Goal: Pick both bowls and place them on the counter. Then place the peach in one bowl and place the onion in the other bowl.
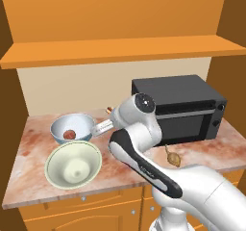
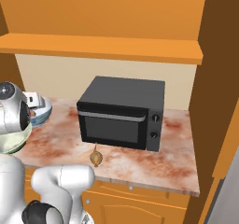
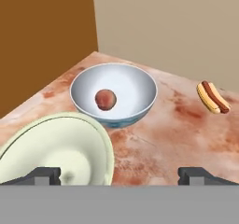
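Beyond the pincer (image 3: 119,175), peach (image 3: 105,99) in bowl (image 3: 135,85)

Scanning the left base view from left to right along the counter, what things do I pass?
Cream bowl → white bowl holding the peach → black microwave → onion.

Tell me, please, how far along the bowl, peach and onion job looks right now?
Done: both bowls stand on the counter, and the peach lies in the white bowl. In hand: nothing; the gripper hangs above with jaws wide. Left: the onion lies by the microwave, and the cream bowl is empty.
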Available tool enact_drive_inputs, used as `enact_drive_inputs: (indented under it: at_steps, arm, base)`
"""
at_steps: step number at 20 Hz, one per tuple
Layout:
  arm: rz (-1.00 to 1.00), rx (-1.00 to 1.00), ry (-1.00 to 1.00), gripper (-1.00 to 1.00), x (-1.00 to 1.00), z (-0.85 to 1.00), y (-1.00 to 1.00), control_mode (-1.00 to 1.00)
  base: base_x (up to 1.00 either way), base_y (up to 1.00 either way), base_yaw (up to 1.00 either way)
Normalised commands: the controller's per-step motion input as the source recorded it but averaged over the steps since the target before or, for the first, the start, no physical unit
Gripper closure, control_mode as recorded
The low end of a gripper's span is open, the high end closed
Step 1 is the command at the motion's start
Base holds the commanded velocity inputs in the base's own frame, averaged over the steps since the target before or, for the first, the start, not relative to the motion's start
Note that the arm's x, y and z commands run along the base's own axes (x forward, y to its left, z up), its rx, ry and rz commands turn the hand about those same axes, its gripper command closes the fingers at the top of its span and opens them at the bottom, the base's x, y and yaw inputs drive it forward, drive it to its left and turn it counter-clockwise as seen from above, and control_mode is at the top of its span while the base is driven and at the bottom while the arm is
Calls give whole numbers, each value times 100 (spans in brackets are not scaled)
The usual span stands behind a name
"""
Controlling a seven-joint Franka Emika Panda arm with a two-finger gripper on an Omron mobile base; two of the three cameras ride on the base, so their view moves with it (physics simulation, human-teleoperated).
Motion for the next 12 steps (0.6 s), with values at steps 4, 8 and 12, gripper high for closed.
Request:
enact_drive_inputs:
  at_steps: [4, 8, 12]
  arm:
    - [0, 0, 0, -100, -58, 50, -40, -100]
    - [0, 0, 0, -100, -57, 49, -43, -100]
    - [-5, -4, 12, -100, -42, 51, -44, -100]
  base:
    - [0, 0, 0]
    - [0, 0, 0]
    - [0, 0, 0]
